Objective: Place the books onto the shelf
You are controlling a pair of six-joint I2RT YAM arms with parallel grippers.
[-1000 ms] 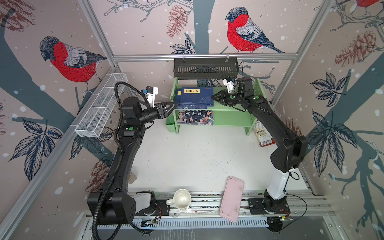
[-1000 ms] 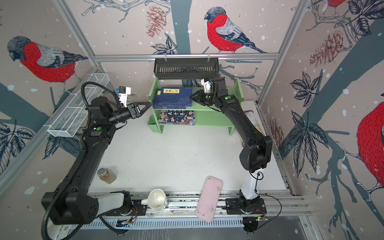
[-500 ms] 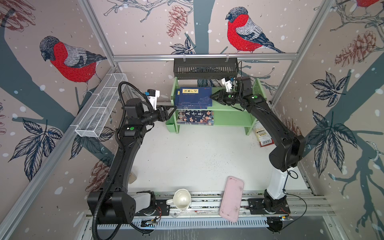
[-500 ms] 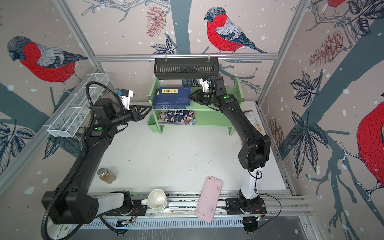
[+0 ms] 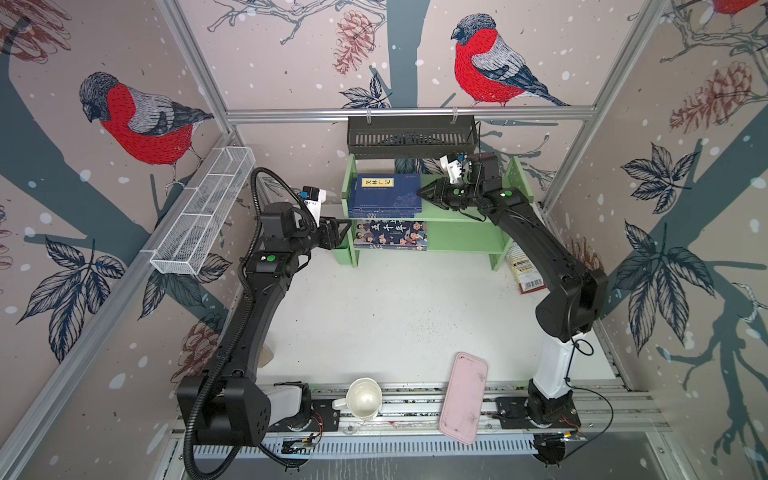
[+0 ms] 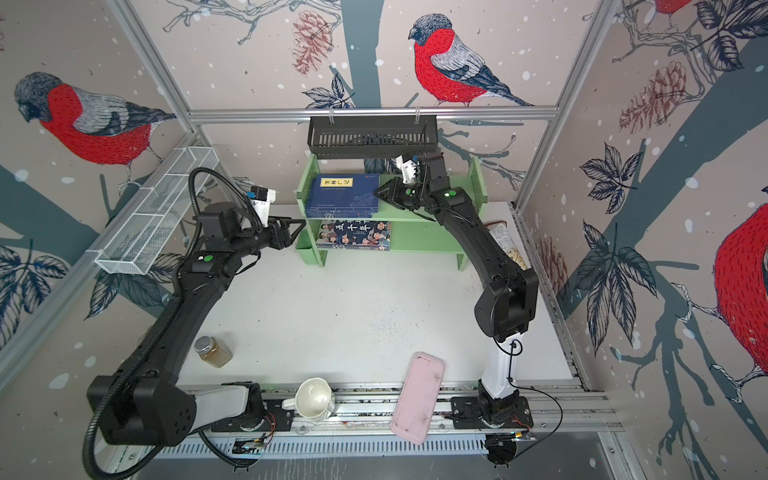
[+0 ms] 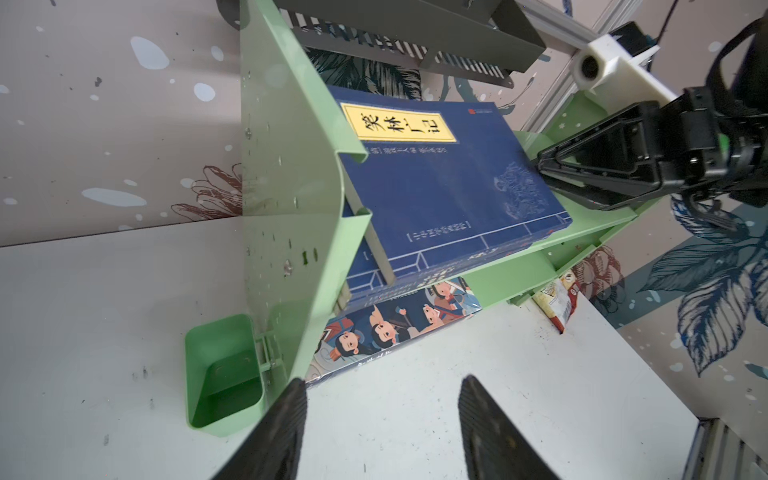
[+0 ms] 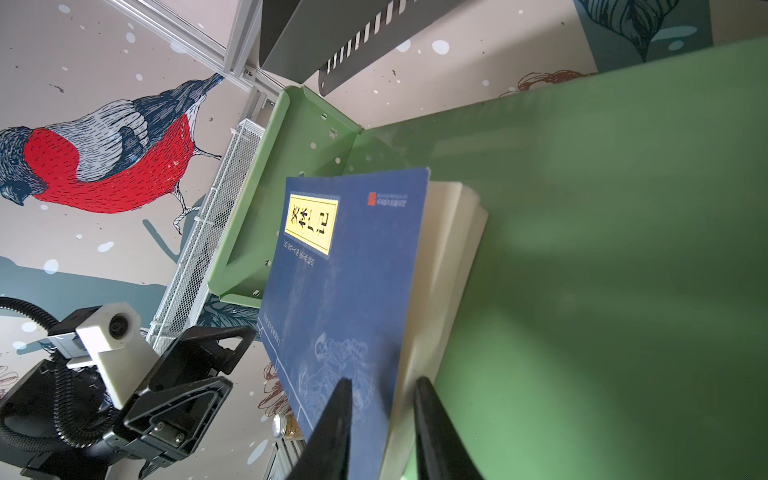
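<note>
The light green shelf (image 5: 465,237) (image 6: 428,237) (image 7: 286,187) (image 8: 602,249) stands at the back. A stack of navy books (image 5: 386,195) (image 6: 343,193) (image 7: 436,174) (image 8: 345,270) lies flat on its upper tier. The cartoon book (image 5: 390,235) (image 6: 353,235) (image 7: 399,320) lies on the lower tier. My right gripper (image 5: 419,193) (image 6: 376,192) (image 8: 382,380) is closed round the stack's right edge, with one finger on the top cover and the other by the cream page edges. My left gripper (image 5: 338,232) (image 6: 297,228) (image 7: 382,382) hangs open and empty just outside the shelf's left panel.
A black slotted basket (image 5: 411,137) hangs above the shelf and a white wire basket (image 5: 203,212) lines the left wall. A small green cup (image 7: 224,374) is fixed to the shelf's left panel. A snack bag (image 5: 525,270), pink tray (image 5: 463,397), white mug (image 5: 363,399) and jar (image 6: 214,351) lie around.
The left gripper has sunk slightly beside the shelf's left panel. The right gripper has crept a little to the left at the stack's edge. The books stay on their tiers.
</note>
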